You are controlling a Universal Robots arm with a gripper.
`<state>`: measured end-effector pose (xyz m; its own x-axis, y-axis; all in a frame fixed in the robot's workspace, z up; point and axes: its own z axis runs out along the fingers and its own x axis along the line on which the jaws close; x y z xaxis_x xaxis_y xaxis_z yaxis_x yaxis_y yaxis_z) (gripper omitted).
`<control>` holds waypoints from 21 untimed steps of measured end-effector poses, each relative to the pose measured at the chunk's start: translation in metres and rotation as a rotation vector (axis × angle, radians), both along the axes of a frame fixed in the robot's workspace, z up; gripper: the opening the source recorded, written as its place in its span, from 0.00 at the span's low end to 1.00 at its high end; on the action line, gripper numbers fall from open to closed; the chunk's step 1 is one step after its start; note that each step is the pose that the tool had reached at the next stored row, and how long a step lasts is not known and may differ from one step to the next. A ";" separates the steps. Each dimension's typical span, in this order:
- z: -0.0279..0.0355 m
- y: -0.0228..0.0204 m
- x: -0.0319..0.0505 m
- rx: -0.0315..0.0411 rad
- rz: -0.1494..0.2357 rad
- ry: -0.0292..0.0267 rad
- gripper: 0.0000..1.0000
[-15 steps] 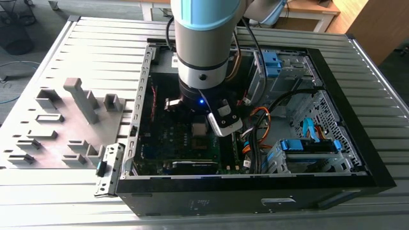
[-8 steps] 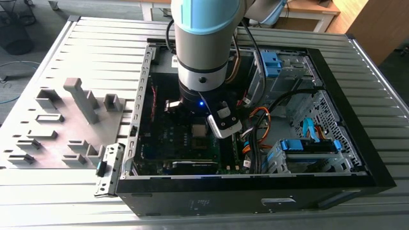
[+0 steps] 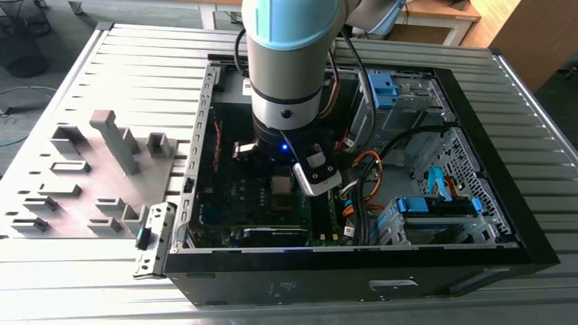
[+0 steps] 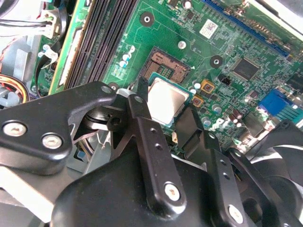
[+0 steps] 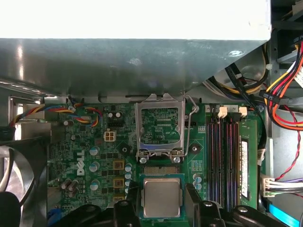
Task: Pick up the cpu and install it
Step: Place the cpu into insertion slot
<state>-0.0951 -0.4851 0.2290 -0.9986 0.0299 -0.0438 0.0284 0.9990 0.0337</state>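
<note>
First wrist view: the cpu (image 5: 162, 195), a square chip with a silver-grey metal top, sits between the two black fingers (image 5: 127, 209) of the gripper (image 5: 162, 207), which press against its opposite edges and pinch it. In the second wrist view the cpu (image 4: 166, 99) lies flat in the gripper (image 4: 163, 108), just beside the open socket (image 4: 165, 64) and overlapping its near edge; whether it touches the board I cannot tell. The socket's metal retaining frame (image 5: 160, 125) stands hinged open, with its lever (image 5: 190, 124) alongside. Around it spreads the green motherboard (image 5: 85, 142), with black memory slots (image 5: 226, 161) near the socket and a bundle of coloured wires (image 5: 284, 104) beyond them. In the exterior view the arm (image 3: 284, 81) reaches down from the upper centre of the frame into the open computer case (image 3: 361, 250), and grey fixture blocks (image 3: 113, 139) stand at the exterior view's left on the slatted table (image 3: 81, 284).
</note>
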 end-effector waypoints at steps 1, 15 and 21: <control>-0.0001 0.0000 0.0000 0.0000 0.000 0.0000 0.47; -0.0046 -0.0053 -0.0003 0.0016 0.000 -0.0004 0.47; -0.0083 -0.0059 -0.0003 0.0021 0.000 -0.0002 0.47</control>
